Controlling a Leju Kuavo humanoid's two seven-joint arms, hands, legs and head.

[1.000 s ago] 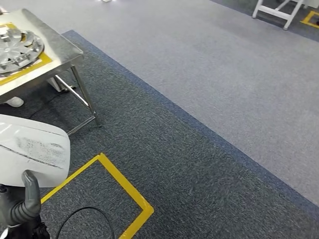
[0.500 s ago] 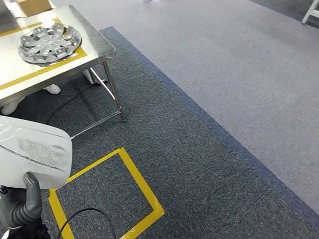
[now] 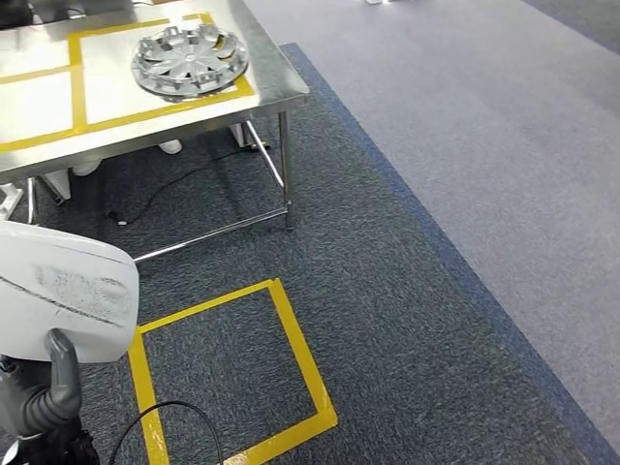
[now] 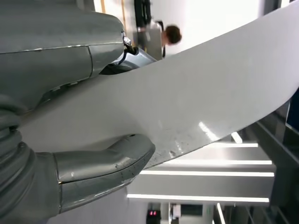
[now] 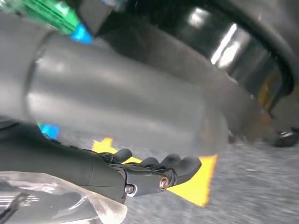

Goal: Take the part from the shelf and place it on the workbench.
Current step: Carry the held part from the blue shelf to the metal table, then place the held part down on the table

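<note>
Left hand (image 3: 44, 402) clamps white part (image 3: 66, 291), carried low beside body. Counter (image 3: 278, 82) ahead, well apart, bearing hubcap (image 3: 189, 60). Pickup done; approach, placement remain. Right hand (image 5: 151, 175) fingers curled, holding nothing.
</note>
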